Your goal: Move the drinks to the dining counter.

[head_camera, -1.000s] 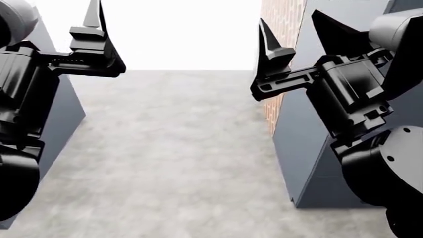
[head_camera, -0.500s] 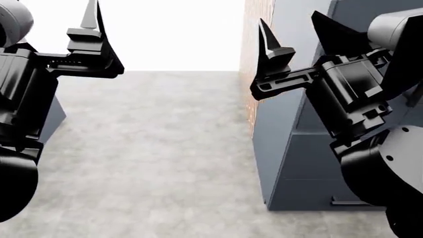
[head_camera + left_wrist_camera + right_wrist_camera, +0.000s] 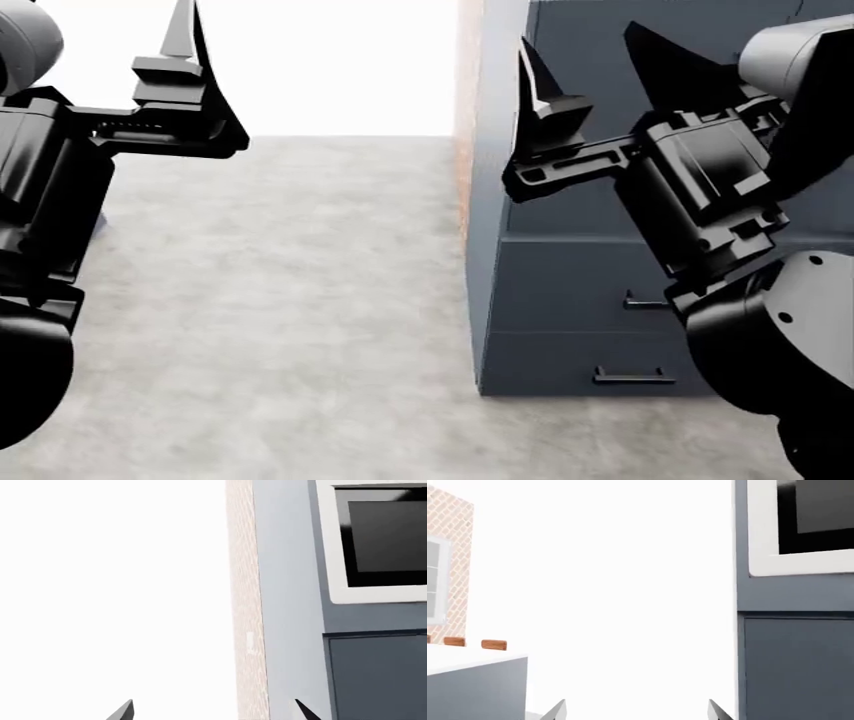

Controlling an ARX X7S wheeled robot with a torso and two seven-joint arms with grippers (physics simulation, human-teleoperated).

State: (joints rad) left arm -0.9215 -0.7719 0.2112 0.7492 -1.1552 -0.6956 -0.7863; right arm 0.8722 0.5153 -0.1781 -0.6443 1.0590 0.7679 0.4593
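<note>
Both pincers raised and released, nothing between the fingers: left gripper [image 3: 187, 75] at 10 o'clock in the head view, right gripper [image 3: 587, 85] at 1 o'clock, the right one in front of the grey cabinet. Dark grey cabinet [image 3: 561, 300] with two black drawer handles stands at 3 to 4 o'clock. Drinks not in view; right wrist view shows a white-topped grey counter [image 3: 474, 680], wooden chair backs [image 3: 494, 644] behind it.

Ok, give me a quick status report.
Left claw open, empty. Right claw open, empty. No drinks in view. Grey cabinet close on the right.
</note>
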